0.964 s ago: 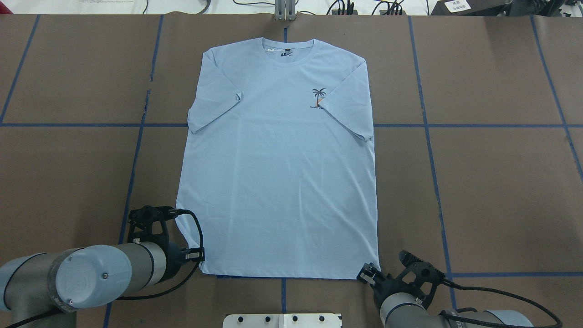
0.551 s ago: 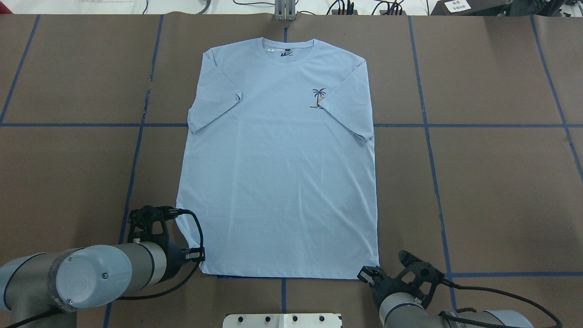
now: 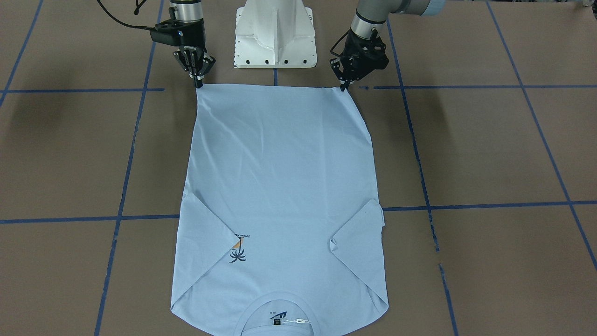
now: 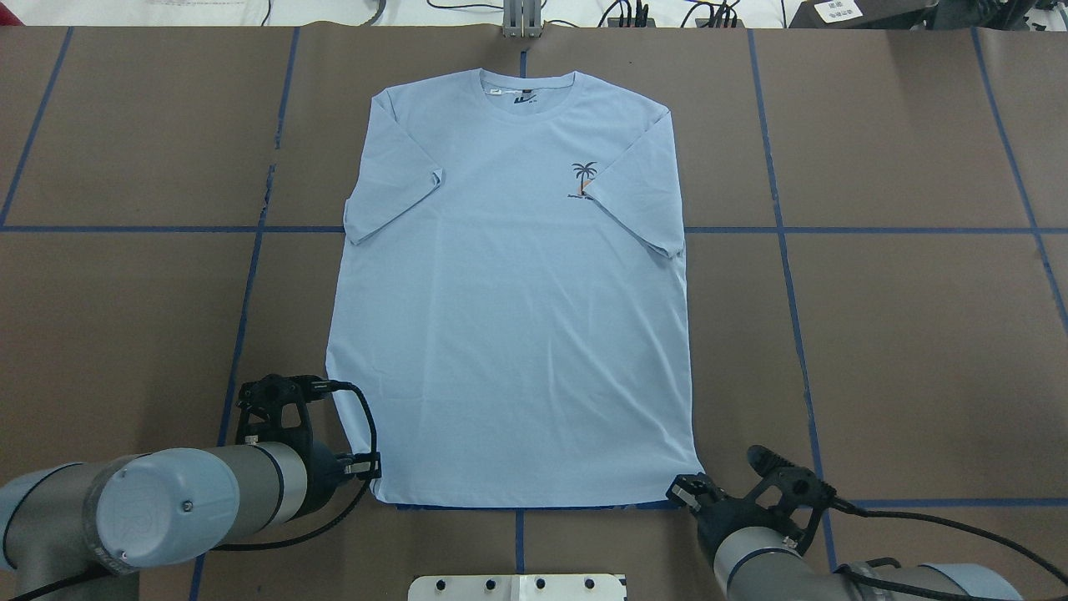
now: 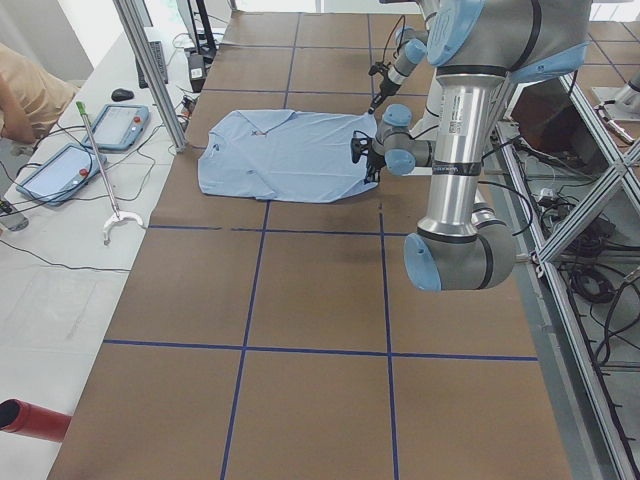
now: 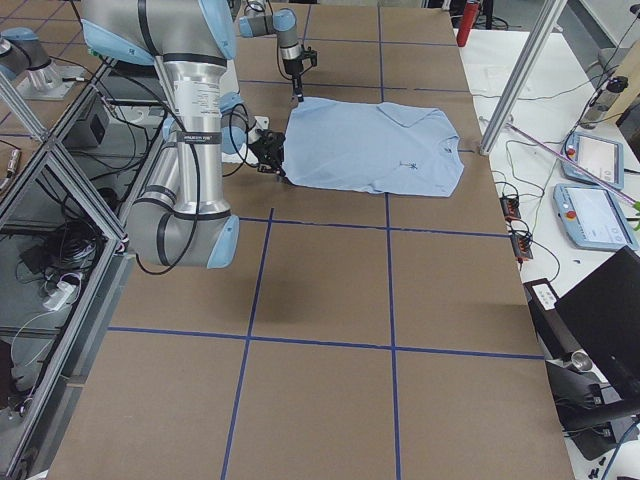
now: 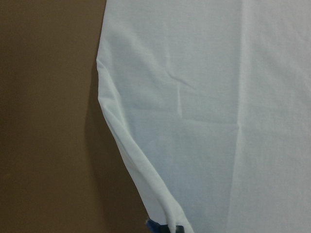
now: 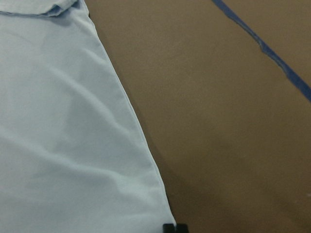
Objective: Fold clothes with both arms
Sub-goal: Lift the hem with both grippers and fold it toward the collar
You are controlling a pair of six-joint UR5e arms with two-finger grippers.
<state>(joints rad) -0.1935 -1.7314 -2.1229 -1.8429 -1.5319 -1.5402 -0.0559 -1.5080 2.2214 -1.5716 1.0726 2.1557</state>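
There is one T-shirt [image 3: 280, 177] and two grippers. The left gripper [image 3: 344, 87] pinches one bottom corner tight in its jaws. The right gripper [image 3: 198, 85] pinches the other.

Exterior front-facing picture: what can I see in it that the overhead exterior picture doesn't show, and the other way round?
Only front-facing: the white pedestal's upright body between the arms, and a clear look at the left gripper and right gripper pinched shut on the hem corners. Only overhead: black cables and a grey metal bracket past the far table edge. Both: the blue T-shirt lying flat with sleeves folded in, its palm-tree print, and both arms near the hem.
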